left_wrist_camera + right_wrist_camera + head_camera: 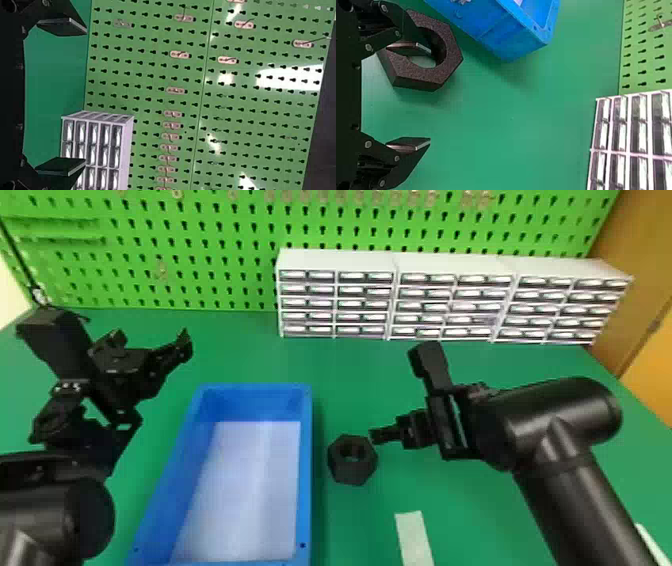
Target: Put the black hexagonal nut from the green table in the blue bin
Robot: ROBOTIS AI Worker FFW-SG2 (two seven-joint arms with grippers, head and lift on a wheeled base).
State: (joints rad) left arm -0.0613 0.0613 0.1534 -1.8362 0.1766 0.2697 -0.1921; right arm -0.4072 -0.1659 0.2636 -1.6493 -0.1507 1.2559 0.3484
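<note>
Left gripper (151, 340) and right gripper (400, 397) both have fingers apart; the black hexagonal nut (352, 470) lies just beside one right fingertip on the green table (240, 355), pegboard (187, 292) beyond.

Glossy plastic bin (306, 470), matt nut (353, 470)

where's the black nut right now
In the head view, the black nut is on the green table, just right of the blue bin and close to the right gripper.
</note>
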